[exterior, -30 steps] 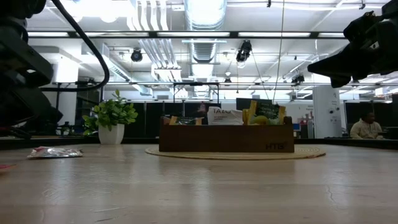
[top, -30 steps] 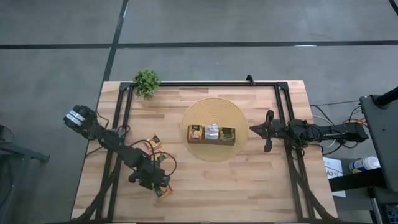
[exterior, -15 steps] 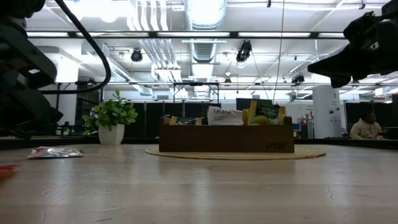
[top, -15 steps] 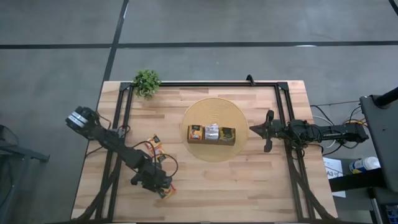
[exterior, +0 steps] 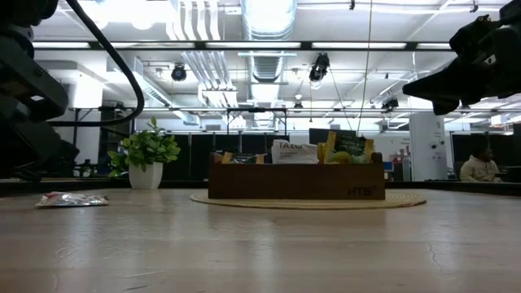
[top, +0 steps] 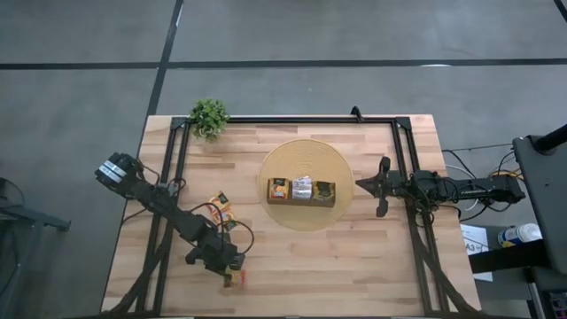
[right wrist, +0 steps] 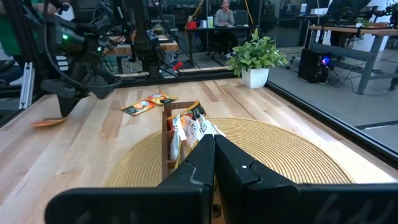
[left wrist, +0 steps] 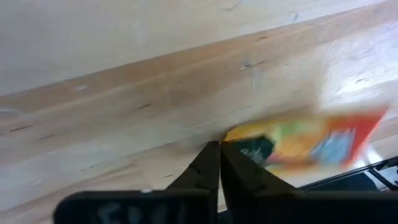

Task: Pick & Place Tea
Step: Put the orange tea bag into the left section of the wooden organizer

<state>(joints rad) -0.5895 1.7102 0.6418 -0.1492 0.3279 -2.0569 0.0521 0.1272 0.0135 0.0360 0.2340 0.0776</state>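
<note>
The left hand (top: 232,273) is low over the near-left part of the surface (top: 354,266), its fingers (left wrist: 208,168) pressed together on the corner of a yellow-red sachet (left wrist: 305,142). The left wrist view shows that sachet sticking out past the fingertips, blurred, above the bare wood; from above, only a small red-orange bit shows at the hand's tip. Just behind the left arm, two more sachets (top: 220,207) lie flat on the surface, between the arm and the round mat (top: 306,158). On the middle of that mat stands the box (top: 301,191), with sachets upright in its compartments: orange-white on the left, white in the middle, dark green-yellow on the right. The right hand (top: 361,184) hangs just beside the mat's right edge, fingers together and holding nothing, pointing at the box. A potted plant (top: 210,116) stands at the far-left corner.
</note>
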